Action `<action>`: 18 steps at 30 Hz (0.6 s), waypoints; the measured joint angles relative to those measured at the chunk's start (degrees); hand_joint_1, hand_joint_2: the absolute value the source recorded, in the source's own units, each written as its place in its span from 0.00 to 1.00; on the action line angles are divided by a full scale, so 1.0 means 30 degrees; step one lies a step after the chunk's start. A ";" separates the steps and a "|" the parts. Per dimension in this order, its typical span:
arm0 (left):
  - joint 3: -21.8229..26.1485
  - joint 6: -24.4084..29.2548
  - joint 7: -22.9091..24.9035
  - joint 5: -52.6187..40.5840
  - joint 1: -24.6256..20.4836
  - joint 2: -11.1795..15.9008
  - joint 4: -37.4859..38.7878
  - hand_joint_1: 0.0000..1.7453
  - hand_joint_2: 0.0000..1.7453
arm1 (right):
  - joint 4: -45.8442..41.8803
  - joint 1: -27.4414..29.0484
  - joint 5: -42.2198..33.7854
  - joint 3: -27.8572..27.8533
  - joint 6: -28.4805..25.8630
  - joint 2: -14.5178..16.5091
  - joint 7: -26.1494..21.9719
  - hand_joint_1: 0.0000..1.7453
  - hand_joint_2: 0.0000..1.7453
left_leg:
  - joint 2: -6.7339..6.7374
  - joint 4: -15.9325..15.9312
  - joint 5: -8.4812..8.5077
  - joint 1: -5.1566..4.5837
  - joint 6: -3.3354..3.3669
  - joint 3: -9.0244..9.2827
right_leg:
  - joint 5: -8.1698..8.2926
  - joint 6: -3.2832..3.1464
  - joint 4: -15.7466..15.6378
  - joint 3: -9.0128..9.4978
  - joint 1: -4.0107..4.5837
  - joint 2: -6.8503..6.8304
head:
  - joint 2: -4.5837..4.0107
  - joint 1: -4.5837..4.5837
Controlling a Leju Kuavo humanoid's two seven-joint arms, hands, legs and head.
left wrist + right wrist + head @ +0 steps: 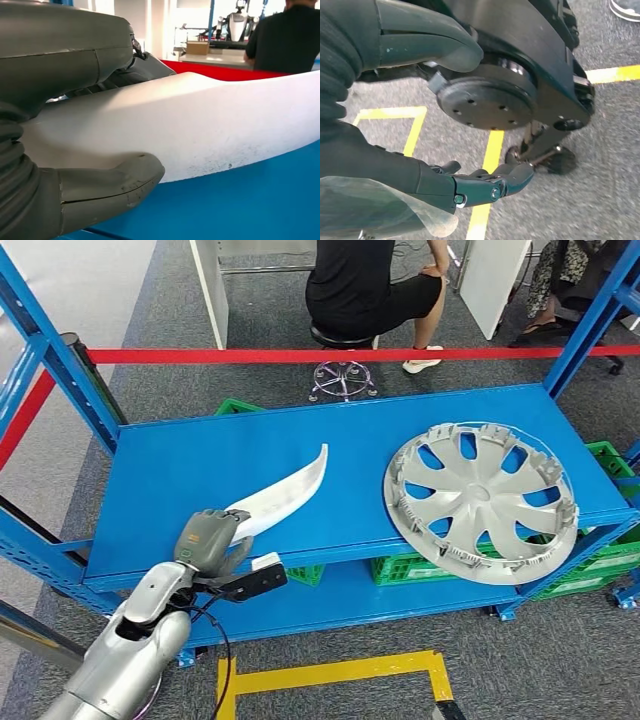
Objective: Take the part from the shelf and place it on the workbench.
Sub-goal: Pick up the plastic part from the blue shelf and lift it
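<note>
White curved part point(290, 491) is held above the blue shelf point(189, 470), near its front edge. Left hand point(207, 540) grips the part's near end, thumb point(113, 185) under it, fingers point(147, 67) over the top. Silver hubcap point(480, 500) sits well apart on the same shelf. Right hand point(433, 115) hangs above grey carpet point(606, 165), fingers apart, holding nothing. Person on a stool point(343, 338) sits beyond the shelf.
</note>
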 joint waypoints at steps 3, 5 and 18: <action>0.0724 0.0605 -0.1381 0.2627 0.0867 0.0235 -0.1422 1.00 1.00 | -0.0479 0.0326 -0.2165 0.1720 -0.1285 -0.0969 0.0091 0.00 1.00 | 0.0000 -0.0001 -0.0004 0.0000 0.0004 -0.0005 | -0.0001 0.0000 -0.0001 -0.0006 0.0000 0.0001 | 0.0000 0.0000; 0.1176 0.0944 -0.2122 0.4104 0.1429 0.0371 -0.2298 1.00 1.00 | -0.0748 0.0495 -0.3587 0.2886 -0.2281 -0.1649 -0.0066 0.00 1.00 | 0.0002 -0.0001 -0.0006 0.0000 0.0006 -0.0007 | -0.0002 0.0000 -0.0001 -0.0009 0.0001 0.0003 | 0.0000 0.0000; 0.2582 0.0955 -0.3687 0.7986 0.3482 0.1091 -0.5158 1.00 1.00 | -0.2449 0.0337 -1.0932 1.1395 -0.7731 -0.6409 -0.0689 0.00 1.00 | 0.0004 0.0002 -0.0005 -0.0003 0.0006 -0.0027 | 0.0001 0.0002 -0.0002 -0.0001 -0.0002 0.0003 | 0.0000 -0.0004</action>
